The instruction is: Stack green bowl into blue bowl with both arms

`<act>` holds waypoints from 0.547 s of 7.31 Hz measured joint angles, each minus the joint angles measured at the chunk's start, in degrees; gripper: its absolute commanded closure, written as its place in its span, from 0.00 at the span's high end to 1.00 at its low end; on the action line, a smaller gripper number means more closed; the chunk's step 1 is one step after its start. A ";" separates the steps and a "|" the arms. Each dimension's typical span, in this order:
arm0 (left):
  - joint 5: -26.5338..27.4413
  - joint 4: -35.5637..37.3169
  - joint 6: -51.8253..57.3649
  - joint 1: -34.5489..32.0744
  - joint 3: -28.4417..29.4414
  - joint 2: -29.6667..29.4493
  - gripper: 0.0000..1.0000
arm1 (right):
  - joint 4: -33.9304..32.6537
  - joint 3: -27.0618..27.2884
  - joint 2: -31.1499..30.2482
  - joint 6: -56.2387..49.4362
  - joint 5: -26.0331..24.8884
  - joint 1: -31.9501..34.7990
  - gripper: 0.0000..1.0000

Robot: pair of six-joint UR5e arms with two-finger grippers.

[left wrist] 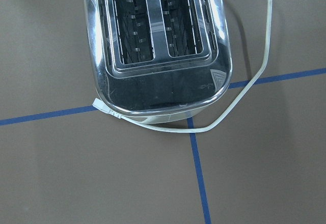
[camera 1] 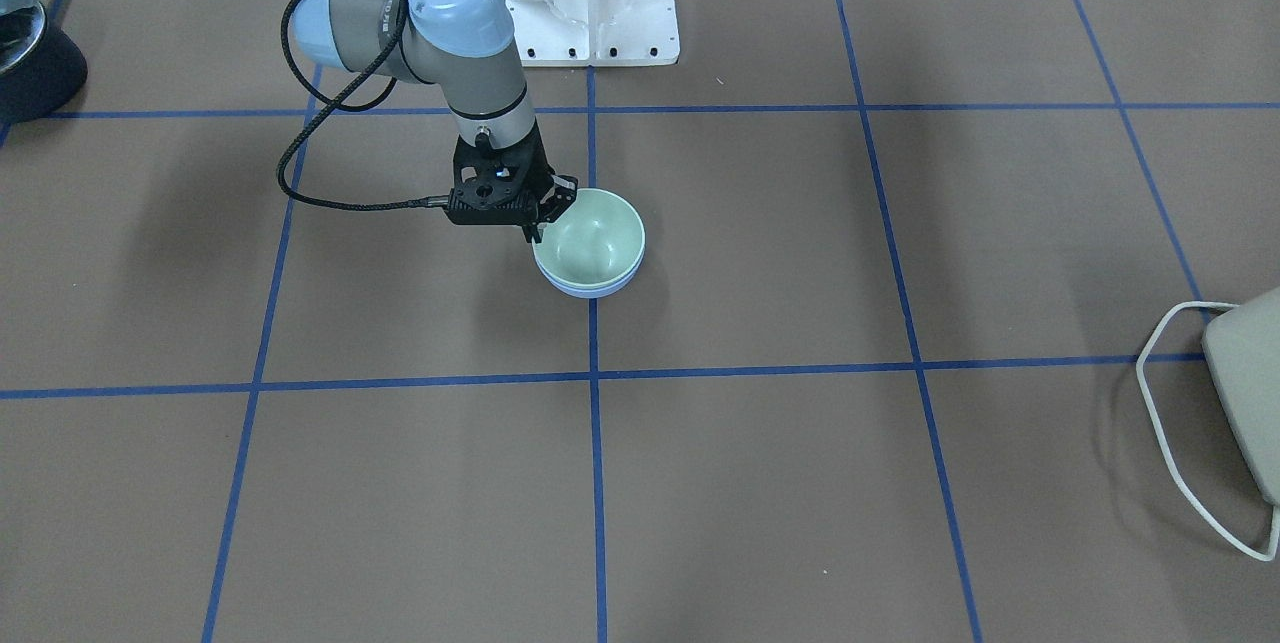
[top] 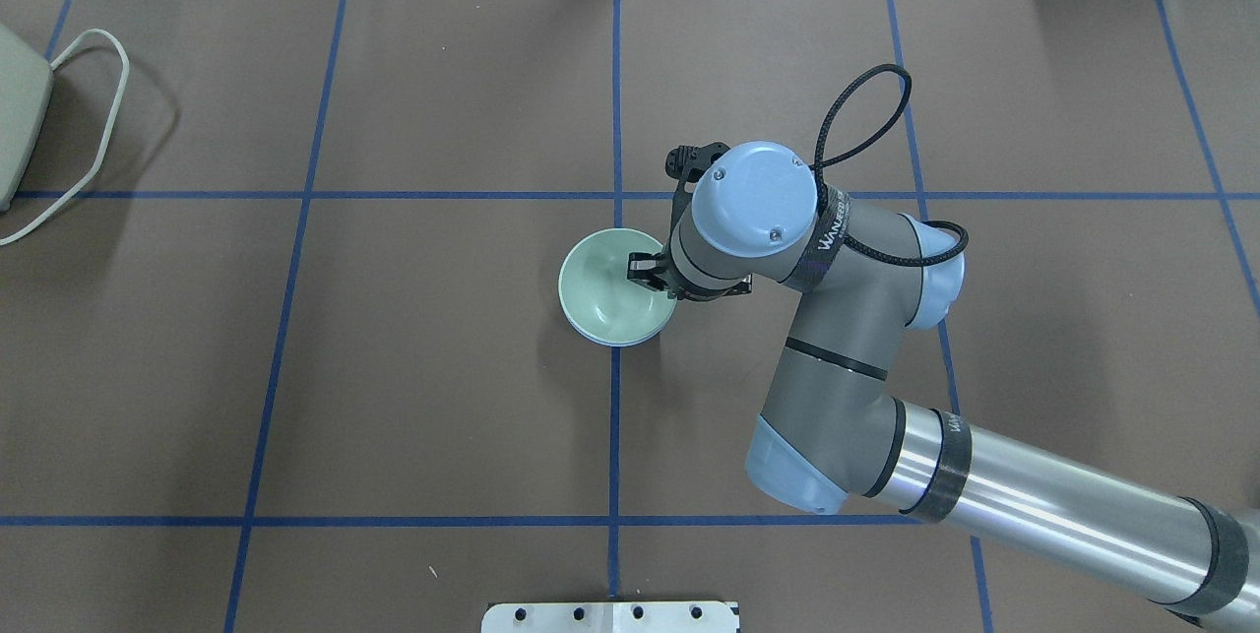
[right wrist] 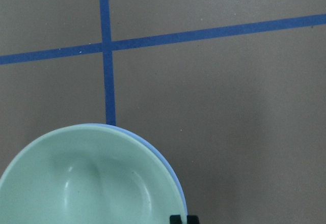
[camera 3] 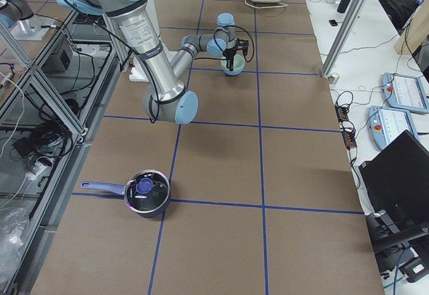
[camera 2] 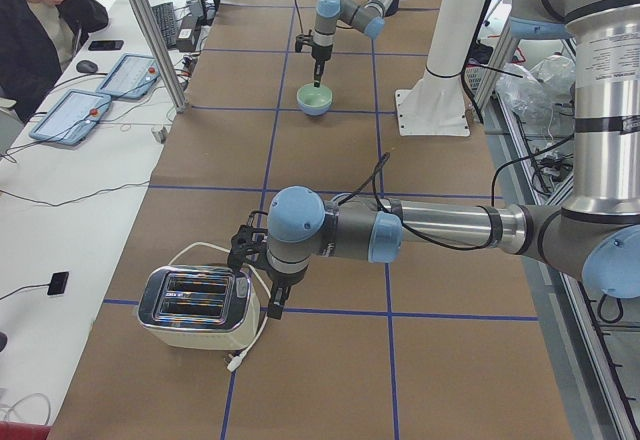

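- The green bowl (camera 1: 592, 241) sits nested inside the blue bowl (camera 1: 590, 290) on the brown table (camera 1: 800, 483), with only a thin blue edge showing.
- The right gripper (camera 1: 537, 231) has its fingertips drawn close together, nipping the green bowl's rim; the bowl's hollow lies just beside them.
- The left gripper (camera 2: 272, 305) hangs well apart from the bowls. A toaster (left wrist: 158, 46) is just beneath its fingers, and their spread cannot be told.

Pale green bowl (camera 1: 592, 238) sits upright, nested inside blue bowl (camera 1: 588, 290), whose rim shows
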 measured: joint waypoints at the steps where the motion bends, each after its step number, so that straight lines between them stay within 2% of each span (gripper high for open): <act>1: 0.00 0.00 0.00 0.00 0.01 0.00 0.98 | 0.24 0.13 0.09 0.05 -0.68 0.01 1.00; 3: 0.02 0.10 -0.09 0.09 0.12 0.00 0.98 | 0.23 0.94 0.31 -0.81 -2.33 1.59 1.00; 4: 0.08 0.17 -0.81 0.45 0.14 0.01 0.98 | -0.13 1.55 0.11 -2.75 -0.87 4.56 1.00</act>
